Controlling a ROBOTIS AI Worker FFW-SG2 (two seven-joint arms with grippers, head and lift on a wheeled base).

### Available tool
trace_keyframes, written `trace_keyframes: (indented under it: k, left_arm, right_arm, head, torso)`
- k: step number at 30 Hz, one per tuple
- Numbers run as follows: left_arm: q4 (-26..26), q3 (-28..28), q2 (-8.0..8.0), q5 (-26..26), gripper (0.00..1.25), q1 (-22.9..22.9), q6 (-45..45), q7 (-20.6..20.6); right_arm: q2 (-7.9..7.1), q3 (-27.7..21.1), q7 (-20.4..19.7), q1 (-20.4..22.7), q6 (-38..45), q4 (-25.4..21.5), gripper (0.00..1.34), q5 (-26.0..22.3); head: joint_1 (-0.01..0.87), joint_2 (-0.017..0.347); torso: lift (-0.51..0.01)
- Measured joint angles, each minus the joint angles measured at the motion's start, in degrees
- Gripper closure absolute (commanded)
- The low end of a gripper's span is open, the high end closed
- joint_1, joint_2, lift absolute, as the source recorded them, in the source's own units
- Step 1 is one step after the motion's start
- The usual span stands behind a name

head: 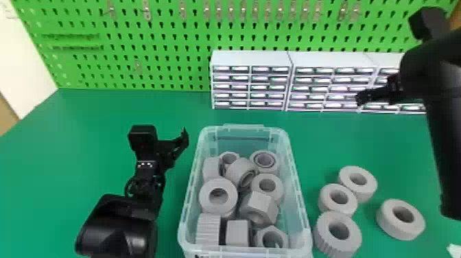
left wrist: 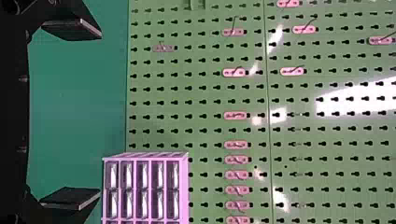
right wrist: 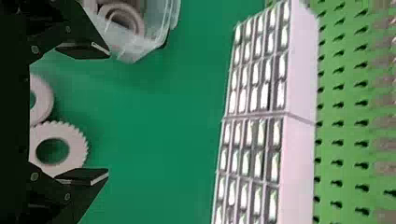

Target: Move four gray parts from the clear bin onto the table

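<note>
Four gray parts lie on the counter, lower right in the head view, probably stiff and light, best gripped across outer rims; left hand and right hand gape empty

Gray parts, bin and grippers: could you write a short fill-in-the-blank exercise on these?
Outside the bin, ____ gray parts lie on the table.
Seen by the robot, they are on the bin's ____, not its left.
Rather than shut, the left gripper and right gripper are both ____.
The pegboard behind the drawers is ____.

Missing words: four; right; open; green.
</note>
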Motion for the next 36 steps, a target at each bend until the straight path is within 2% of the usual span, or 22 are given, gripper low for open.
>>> trace_keyframes:
  k: [6,8,10,12,13,14,16,18,20,28,36]
  left_arm:
    - [0.02,0.02,-0.01,0.00,0.10,-0.07,-0.09,0.00]
    - [0.03,-0.04,-0.03,0.00,0.10,-0.17,-0.11,0.00]
    - [0.03,-0.05,-0.06,0.00,0.10,-0.24,-0.13,0.00]
    - [0.03,0.01,-0.08,0.00,0.10,-0.26,-0.18,0.00]
    - [0.04,0.04,-0.08,0.00,0.10,-0.26,-0.20,0.00]
    - [0.04,0.07,-0.07,0.00,0.10,-0.25,-0.22,0.00]
    - [0.04,0.11,-0.05,0.00,0.10,-0.18,-0.25,0.00]
    - [0.04,0.13,-0.05,0.00,0.10,-0.14,-0.26,0.00]
    - [0.08,0.11,-0.06,0.00,0.10,-0.15,-0.27,0.00]
    - [0.27,0.08,-0.09,0.00,0.10,-0.19,-0.27,0.00]
    - [0.39,0.11,-0.09,0.07,0.10,-0.44,-0.35,0.00]
  right_arm:
    - [-0.29,-1.16,0.00,0.08,-2.92,-1.74,0.37,-4.17]
    - [-0.36,-2.23,0.00,0.43,-4.81,-2.34,0.37,-8.04]
    - [-0.36,-3.92,-0.40,1.04,-8.26,-3.10,0.38,-16.20]
    - [-0.36,-6.30,-5.83,2.13,-13.91,-3.91,0.38,-30.02]
    - [-0.36,-7.54,-10.29,2.88,-16.80,-4.19,0.38,-38.16]
    - [-0.37,-8.34,-13.45,3.45,-18.53,-4.33,0.38,-43.72]
    - [-0.37,-9.71,-18.93,4.65,-21.31,-4.60,0.38,-53.17]
    - [-0.35,-10.46,-21.61,5.42,-22.71,-4.82,0.38,-57.71]
    - [-0.33,-11.09,-23.74,6.12,-23.95,-4.97,0.38,-60.51]
    - [-0.37,-12.27,-32.28,8.62,-31.01,-5.03,0.38,-66.09]
    - [-0.32,-12.36,-39.83,11.63,-38.68,-5.03,0.38,-68.47]
  head:
    - [0.693,0.072]
    - [0.693,0.072]
    - [0.693,0.072]
    - [0.693,0.072]
    - [0.693,0.072]
    - [0.693,0.072]
    - [0.693,0.072]
    - [0.693,0.072]
    - [0.693,0.072]
    - [0.693,0.072]
    - [0.693,0.072]
  torso:
    - [-0.052]
    - [-0.052]
    - [-0.052]
    - [-0.052]
    - [-0.052]
    - [-0.052]
    - [-0.052]
    - [-0.052]
    - [-0.052]
    - [-0.052]
    - [-0.052]
